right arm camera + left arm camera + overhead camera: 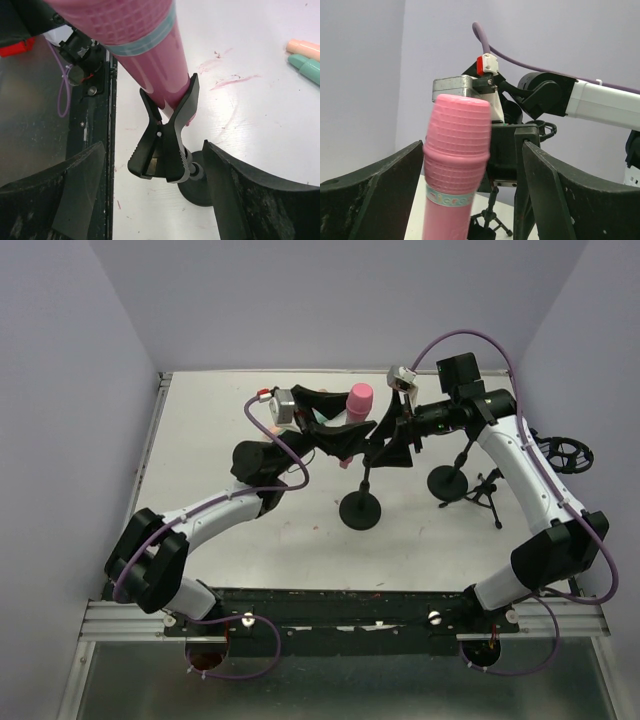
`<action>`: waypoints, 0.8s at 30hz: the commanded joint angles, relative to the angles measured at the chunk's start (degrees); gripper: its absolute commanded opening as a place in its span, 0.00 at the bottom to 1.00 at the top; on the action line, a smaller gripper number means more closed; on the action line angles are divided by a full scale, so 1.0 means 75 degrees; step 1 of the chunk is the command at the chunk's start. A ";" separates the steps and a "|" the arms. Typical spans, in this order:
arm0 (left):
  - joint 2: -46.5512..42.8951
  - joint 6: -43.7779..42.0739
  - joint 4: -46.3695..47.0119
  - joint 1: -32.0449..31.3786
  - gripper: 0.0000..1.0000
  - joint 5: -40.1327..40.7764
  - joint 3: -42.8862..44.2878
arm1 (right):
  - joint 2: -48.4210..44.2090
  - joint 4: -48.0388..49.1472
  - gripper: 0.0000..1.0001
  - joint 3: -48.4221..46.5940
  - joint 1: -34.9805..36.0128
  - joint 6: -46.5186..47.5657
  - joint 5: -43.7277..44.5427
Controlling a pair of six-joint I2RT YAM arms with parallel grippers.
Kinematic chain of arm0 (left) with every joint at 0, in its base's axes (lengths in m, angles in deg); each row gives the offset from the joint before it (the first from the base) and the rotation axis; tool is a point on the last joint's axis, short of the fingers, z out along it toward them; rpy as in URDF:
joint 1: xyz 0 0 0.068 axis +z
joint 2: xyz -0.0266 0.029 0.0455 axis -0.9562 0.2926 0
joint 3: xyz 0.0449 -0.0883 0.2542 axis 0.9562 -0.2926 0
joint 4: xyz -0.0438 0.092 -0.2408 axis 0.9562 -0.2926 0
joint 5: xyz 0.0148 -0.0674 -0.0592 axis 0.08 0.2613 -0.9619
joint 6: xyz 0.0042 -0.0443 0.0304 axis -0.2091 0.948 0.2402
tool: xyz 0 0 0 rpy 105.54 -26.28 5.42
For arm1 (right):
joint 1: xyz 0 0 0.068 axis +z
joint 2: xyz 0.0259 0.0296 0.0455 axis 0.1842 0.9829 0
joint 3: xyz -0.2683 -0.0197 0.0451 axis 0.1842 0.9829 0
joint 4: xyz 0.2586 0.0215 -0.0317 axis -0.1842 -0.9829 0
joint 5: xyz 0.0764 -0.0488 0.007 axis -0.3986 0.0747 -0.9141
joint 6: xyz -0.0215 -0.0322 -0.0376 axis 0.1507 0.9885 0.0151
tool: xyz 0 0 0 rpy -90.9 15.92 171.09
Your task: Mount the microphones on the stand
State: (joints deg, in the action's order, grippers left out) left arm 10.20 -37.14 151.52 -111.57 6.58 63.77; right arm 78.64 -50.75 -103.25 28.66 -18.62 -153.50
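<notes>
Pink microphone [455, 150] lower end pinched in black clip [167, 142] atop stand [361, 508], left gripper [472, 150] spread around its head without touching, right gripper [154, 147] unclenched, flanking clip, peach microphone [304, 48] beside mint microphone [306, 68] on table [260, 125]

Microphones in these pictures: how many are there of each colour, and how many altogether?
Pink microphone: 1
Peach-orange microphone: 1
Mint green microphone: 1
Total: 3
</notes>
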 commanded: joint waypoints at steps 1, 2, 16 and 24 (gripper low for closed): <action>-0.0617 -0.0580 -0.1129 0.0129 0.87 -0.0672 0.0070 | -0.0206 -0.0059 0.89 0.0068 -0.0015 0.0140 0.0219; -0.0746 -0.0767 -0.1701 0.0141 0.88 -0.0720 0.0175 | -0.0217 -0.0141 0.89 0.0045 -0.0015 0.0280 0.0265; -0.1521 -0.2867 -0.7834 0.0469 0.98 -0.1493 0.2131 | -0.0323 -0.0517 0.92 -0.0096 -0.0027 0.0797 0.0688; -0.1182 -0.2738 -0.8527 0.0493 0.98 -0.1868 0.2812 | -0.0300 -0.0470 0.92 -0.0025 -0.0027 0.0797 0.0676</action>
State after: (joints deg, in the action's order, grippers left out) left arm -0.25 -57.29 93.09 -108.19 -3.70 82.04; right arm 77.37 -53.68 -103.27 28.61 -13.59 -149.10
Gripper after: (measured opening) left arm 0.983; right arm 0.920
